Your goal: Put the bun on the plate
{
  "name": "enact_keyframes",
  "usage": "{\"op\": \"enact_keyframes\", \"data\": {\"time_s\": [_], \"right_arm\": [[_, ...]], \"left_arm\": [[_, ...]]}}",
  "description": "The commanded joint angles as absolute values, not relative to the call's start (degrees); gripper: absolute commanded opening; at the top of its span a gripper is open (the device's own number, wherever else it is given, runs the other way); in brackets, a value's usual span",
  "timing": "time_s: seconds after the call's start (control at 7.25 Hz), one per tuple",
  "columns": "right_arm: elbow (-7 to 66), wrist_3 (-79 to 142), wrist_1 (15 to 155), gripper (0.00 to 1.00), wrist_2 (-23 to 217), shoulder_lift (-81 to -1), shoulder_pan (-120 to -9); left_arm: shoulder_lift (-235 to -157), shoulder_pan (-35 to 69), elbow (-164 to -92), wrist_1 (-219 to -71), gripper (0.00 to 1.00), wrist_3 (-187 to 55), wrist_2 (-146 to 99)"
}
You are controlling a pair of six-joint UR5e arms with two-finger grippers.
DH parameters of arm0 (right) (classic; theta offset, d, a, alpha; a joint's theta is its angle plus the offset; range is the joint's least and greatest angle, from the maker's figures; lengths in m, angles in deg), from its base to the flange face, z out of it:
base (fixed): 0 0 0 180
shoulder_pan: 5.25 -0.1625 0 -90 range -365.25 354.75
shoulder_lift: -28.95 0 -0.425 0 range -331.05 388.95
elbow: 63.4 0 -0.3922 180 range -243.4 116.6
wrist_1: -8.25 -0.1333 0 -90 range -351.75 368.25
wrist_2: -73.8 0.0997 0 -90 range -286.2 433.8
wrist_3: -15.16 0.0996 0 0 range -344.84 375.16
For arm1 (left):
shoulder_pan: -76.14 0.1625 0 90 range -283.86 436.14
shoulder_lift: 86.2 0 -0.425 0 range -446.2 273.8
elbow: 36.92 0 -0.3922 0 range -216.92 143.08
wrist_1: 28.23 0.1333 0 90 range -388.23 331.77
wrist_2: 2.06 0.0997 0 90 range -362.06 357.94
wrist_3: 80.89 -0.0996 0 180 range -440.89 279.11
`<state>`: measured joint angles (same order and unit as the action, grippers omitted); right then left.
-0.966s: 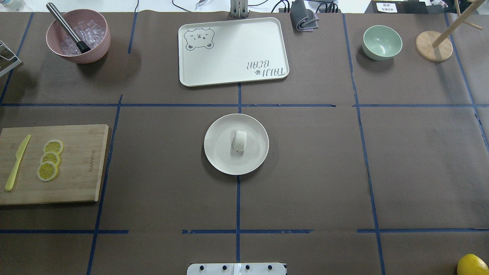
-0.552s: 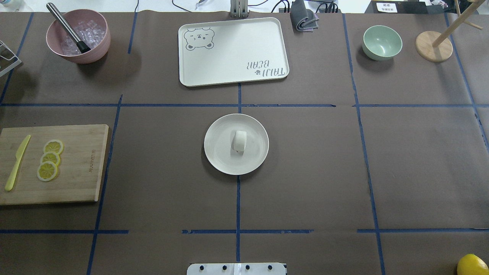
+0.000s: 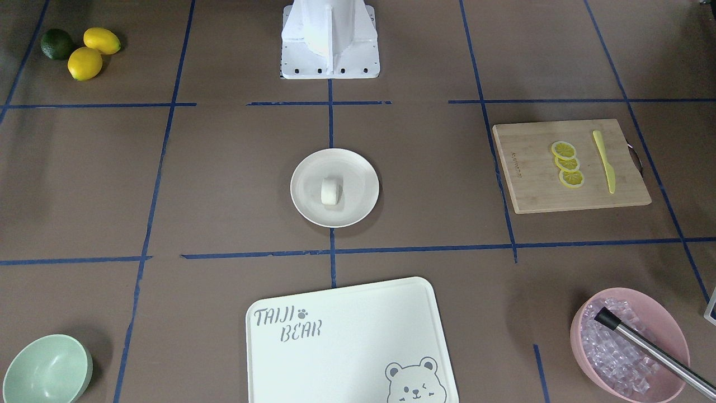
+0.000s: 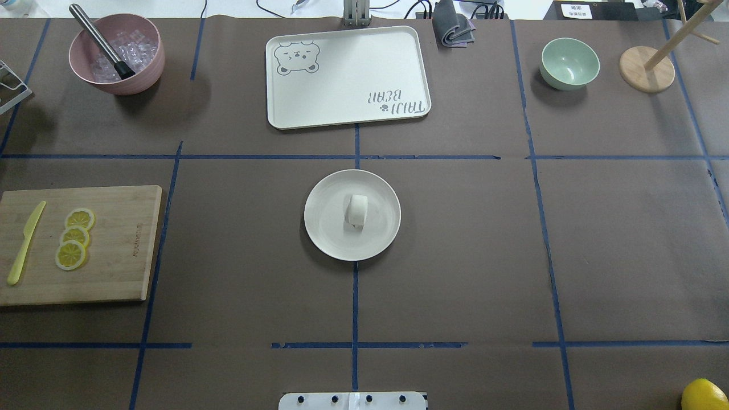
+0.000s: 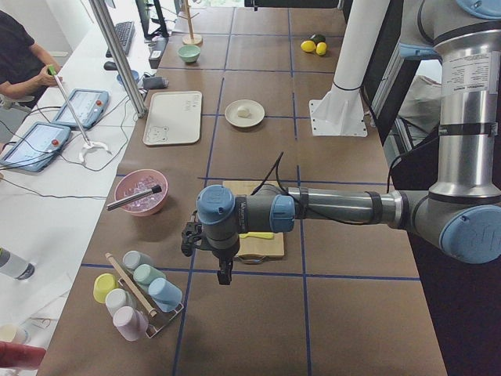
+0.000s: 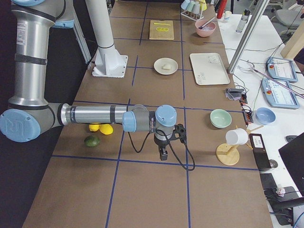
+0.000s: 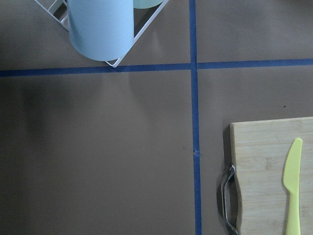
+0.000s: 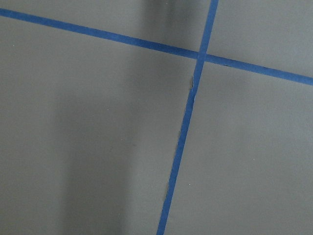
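Note:
The small white bun (image 4: 357, 209) lies near the middle of the round cream plate (image 4: 322, 230), at the centre of the table; the front-facing view shows the same bun (image 3: 330, 191) on the plate (image 3: 361, 170). No gripper is near them. My left gripper (image 5: 223, 274) hangs over the table's left end, beyond the cutting board, and shows only in the exterior left view. My right gripper (image 6: 163, 156) hangs over the table's right end and shows in the exterior right view and at the very top edge of the exterior left view. I cannot tell whether either is open or shut.
A bear-printed white tray (image 4: 347, 77) lies beyond the plate. A mint-green bowl (image 4: 569, 62) and a wooden stand (image 4: 646, 68) sit far right. A pink bowl of ice (image 4: 117, 54) and a cutting board (image 4: 114, 245) with lemon slices (image 4: 74, 239) are left. A cup rack (image 5: 137, 294) stands beside the left gripper.

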<state>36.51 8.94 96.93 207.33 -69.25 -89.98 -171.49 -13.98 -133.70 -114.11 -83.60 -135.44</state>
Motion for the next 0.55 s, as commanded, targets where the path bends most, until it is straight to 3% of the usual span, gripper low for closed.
{"op": "enact_keyframes", "data": {"time_s": [0.0,0.41], "right_arm": [[35.7,8.9,96.8,1.0,207.2,-69.0,-90.0],[35.3,9.0,96.8,1.0,207.7,-69.0,-90.0]], "left_arm": [[-173.1,-13.5,-134.6,-106.9,1.0,-83.5,-135.7],[-172.2,-13.4,-134.3,-108.1,1.0,-84.1,-135.9]]}}
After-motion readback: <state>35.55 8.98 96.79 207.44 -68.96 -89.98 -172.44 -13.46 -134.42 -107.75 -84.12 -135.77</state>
